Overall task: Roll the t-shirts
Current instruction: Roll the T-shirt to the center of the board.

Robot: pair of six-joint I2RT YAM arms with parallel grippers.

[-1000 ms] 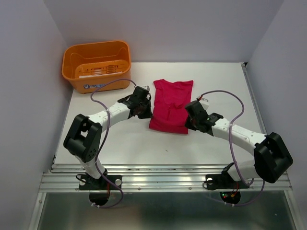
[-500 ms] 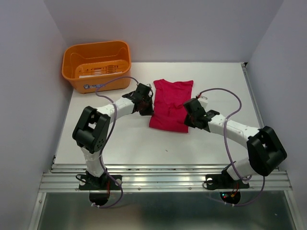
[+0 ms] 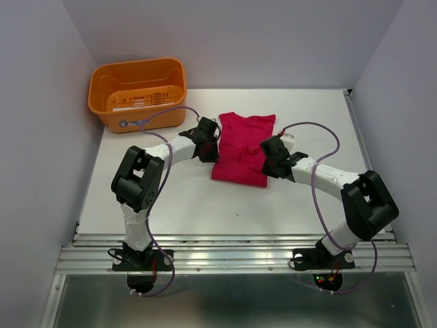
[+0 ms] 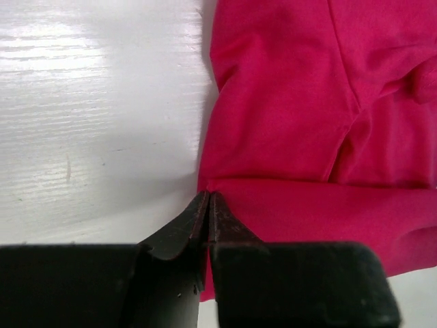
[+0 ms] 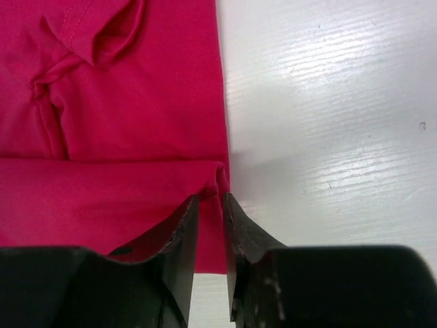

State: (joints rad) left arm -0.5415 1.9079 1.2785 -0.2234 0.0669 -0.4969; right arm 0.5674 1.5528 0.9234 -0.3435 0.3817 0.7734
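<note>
The crimson-pink t-shirt (image 3: 242, 143) lies flat mid-table, its near end turned over into a narrow fold (image 4: 328, 212). My left gripper (image 3: 213, 152) sits at the shirt's left edge. In the left wrist view the left gripper (image 4: 208, 195) has its jaws pressed almost together, tips on the fold's left corner. My right gripper (image 3: 268, 162) is at the right edge. In the right wrist view the right gripper (image 5: 210, 198) has its jaws a finger-width apart, straddling the t-shirt (image 5: 136, 123) where the fold's right corner bunches just ahead of the tips.
An orange plastic basket (image 3: 104, 104) stands at the back left corner of the white table (image 3: 171, 198). Grey walls close in on three sides. Purple cables loop above both forearms.
Both grippers have crept away from me along the shirt's edges, and the arms' elbows have swung inward. The right jaws now show a small gap.
</note>
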